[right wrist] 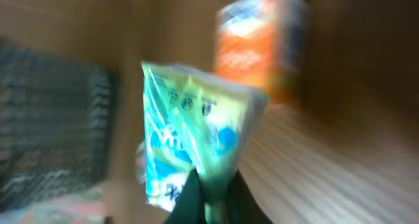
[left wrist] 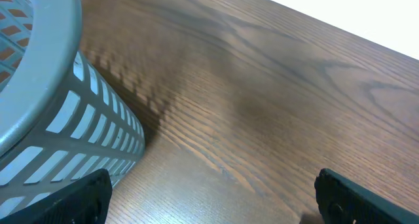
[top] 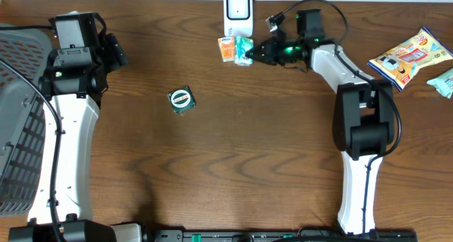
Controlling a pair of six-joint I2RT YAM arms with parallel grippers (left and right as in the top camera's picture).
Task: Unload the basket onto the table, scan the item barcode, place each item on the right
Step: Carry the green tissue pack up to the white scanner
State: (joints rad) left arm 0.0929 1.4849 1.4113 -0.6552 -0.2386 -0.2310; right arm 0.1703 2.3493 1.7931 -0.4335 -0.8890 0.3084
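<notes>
One basket (top: 18,129): grey, slatted, far left on the surface (top: 233,164).
Left end effector (left wrist: 211,201): spread wide, nothing between the fingers, near the basket wall.
Green square box: flat on the wood, apart from both arms.
Orange pack (top: 226,49): just below the scanner, beside the green pack.
Scanner (top: 238,13): white, at the far edge.
Green pack (top: 244,51): pinched by one edge, just below the scanner.
Right end effector (top: 256,53): pressed together on the green pack.
Snack bags (top: 410,56): far right, well apart.

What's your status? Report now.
Left gripper jaws open, empty. Right gripper jaws shut on green snack packet, just below white scanner. Orange packet lies right beside it.
</notes>
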